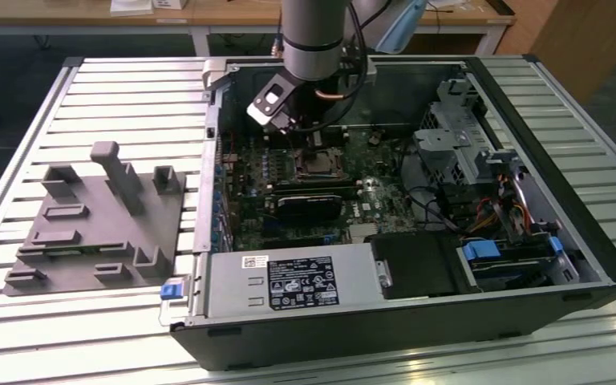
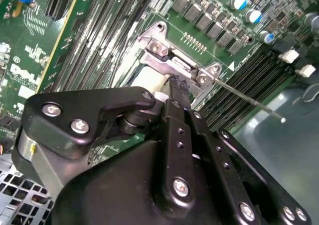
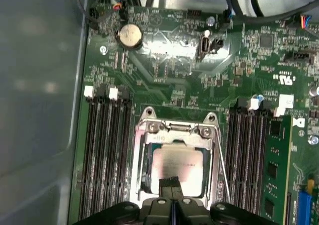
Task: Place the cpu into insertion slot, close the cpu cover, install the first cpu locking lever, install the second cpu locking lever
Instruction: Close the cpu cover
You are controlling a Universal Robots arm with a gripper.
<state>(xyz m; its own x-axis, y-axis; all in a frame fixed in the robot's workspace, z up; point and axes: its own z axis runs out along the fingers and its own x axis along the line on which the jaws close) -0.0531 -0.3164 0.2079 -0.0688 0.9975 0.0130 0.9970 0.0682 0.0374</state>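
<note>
CPU (image 3: 177, 163) sits in the slot (image 3: 146, 168). Its silver top shows through the window of the cover (image 3: 169, 132), which lies flat over it.

Gripper (image 3: 171, 181) is directly above the cover. Its jaws are drawn together, with no gap to speak of and nothing seen between them. The tips are at the edge of the cover's window, over the CPU's rim; whether they touch it cannot be told.

A thin metal lever (image 3: 223, 170) runs along one side of the cover, its free end angled away from it.

Memory slots (image 3: 104, 155) flank the cover on two sides. A coin battery (image 3: 129, 34) lies on the board, well apart from the cover.

In the exterior view the arm (image 1: 314, 40) stands over the cover inside the open computer case (image 1: 565, 208). A grey fixture block (image 1: 94, 216) rests on the slatted table (image 1: 30, 120), outside the case and well apart from the cover.
</note>
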